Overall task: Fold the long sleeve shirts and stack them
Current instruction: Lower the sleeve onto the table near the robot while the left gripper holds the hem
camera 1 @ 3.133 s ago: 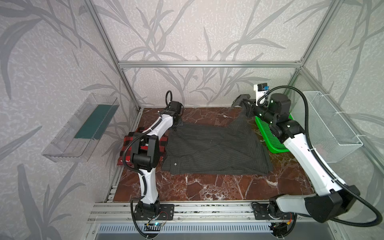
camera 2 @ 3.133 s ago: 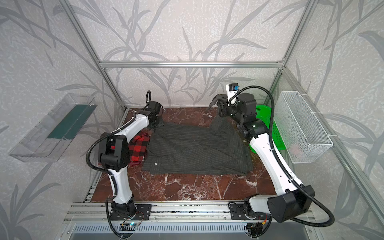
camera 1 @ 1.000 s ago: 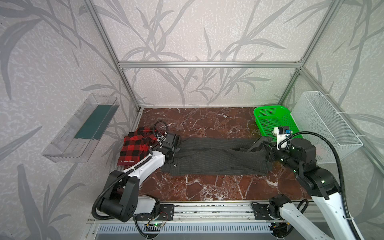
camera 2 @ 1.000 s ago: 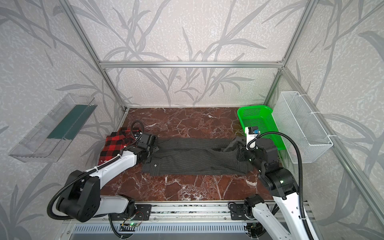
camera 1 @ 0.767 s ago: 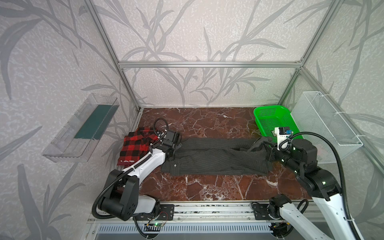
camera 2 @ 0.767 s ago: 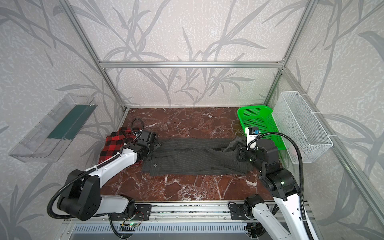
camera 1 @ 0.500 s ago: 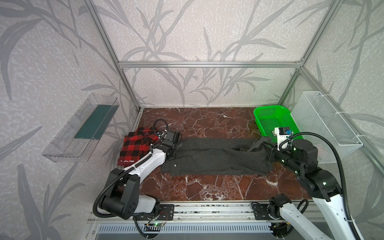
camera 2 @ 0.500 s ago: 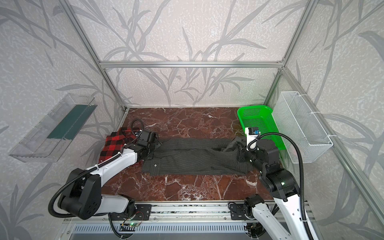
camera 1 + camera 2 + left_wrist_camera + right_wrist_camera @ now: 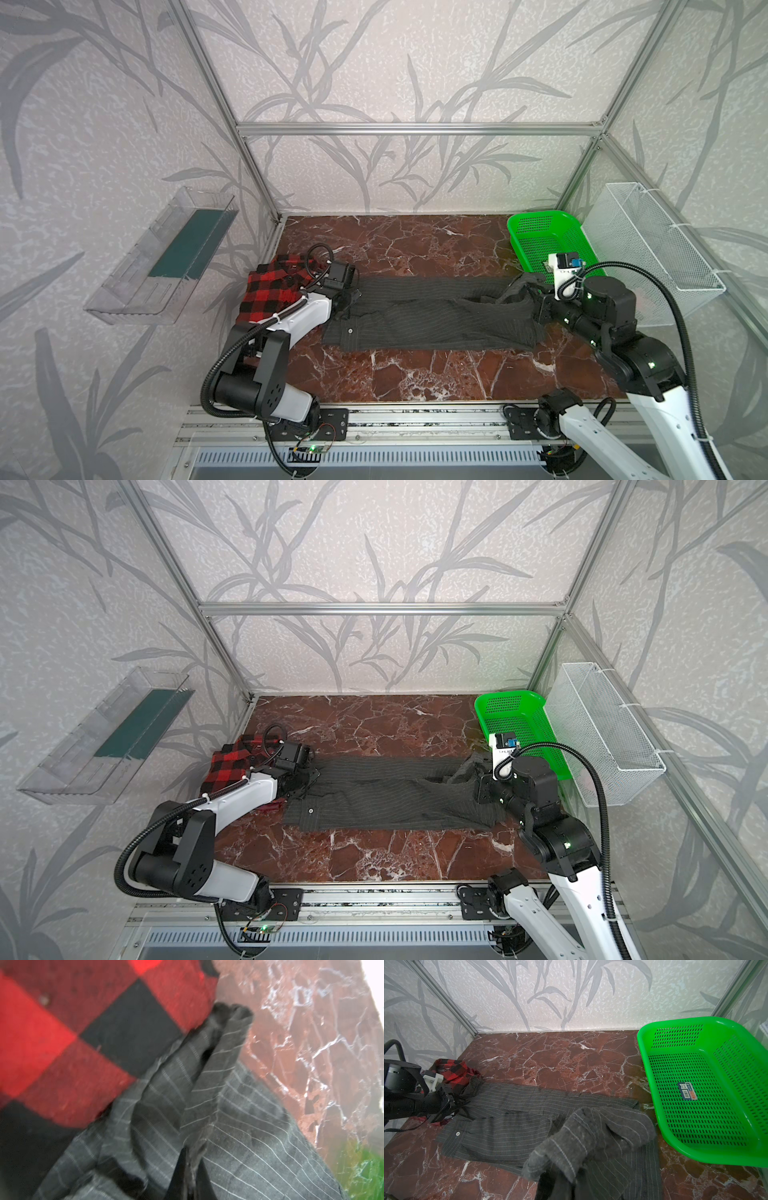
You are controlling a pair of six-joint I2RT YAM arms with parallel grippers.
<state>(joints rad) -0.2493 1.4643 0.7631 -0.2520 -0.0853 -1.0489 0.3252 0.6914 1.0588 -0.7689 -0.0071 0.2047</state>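
The grey pinstripe shirt [image 9: 428, 316] was lying stretched out in a long folded band across the middle of the tabletop [image 9: 415, 249]. The left tool [image 9: 345, 300] was clamped tight on the shirt's left end, where it touched the red plaid shirt [image 9: 270, 291] lying folded at the tabletop's left edge. The right tool [image 9: 537, 308] was pinched closed on a wad of cloth at the shirt's right end, lifted a bit, near the green basket [image 9: 540, 214].
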